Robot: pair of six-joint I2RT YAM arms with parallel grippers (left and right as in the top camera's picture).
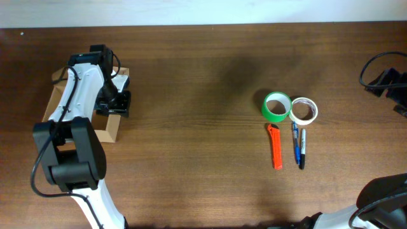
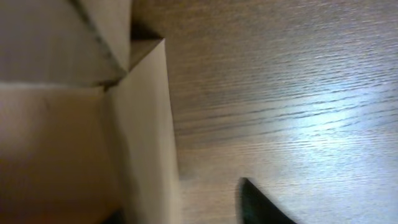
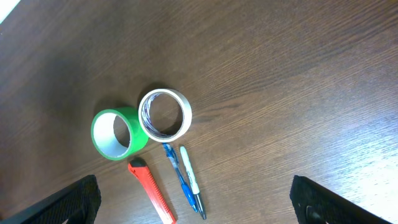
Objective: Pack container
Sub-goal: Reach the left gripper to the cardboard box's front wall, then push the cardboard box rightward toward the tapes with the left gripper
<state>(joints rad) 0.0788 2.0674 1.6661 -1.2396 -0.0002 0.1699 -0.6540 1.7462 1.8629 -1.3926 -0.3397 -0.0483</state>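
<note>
Table: dark wood grain, carries every item listed. Container: tan cardboard box at the left end of the table, open, flaps turned outward, largely covered from overhead by the left arm. The left wrist view shows only bare card inside, with nothing visible in that part. Judged light, stiff at folds and corners, with thin walls that may bow, and likely to slide on the smooth wood if nudged. Best hold is a pinch on a side wall close to a corner, or a steadying grip there while goods go in. Left pincer: at the right wall of the container. One dark finger shows on the table side, apart from the card, and the other just shows its tip on the inner side of the wall, with the pincer partly open, though whether it is closing cannot be told. Right pincer: released, fingers spread wide, grasping nothing, above the table on the right side of the loose goods. Green tape roll: right of centre, well apart from the container. White tape roll: touching the green one on its right. Utility knife: orange, just near of the green roll. Blue pen and marker: side by side, near of the white roll. Packing judged not begun, as all five goods lie outside the box.
</note>
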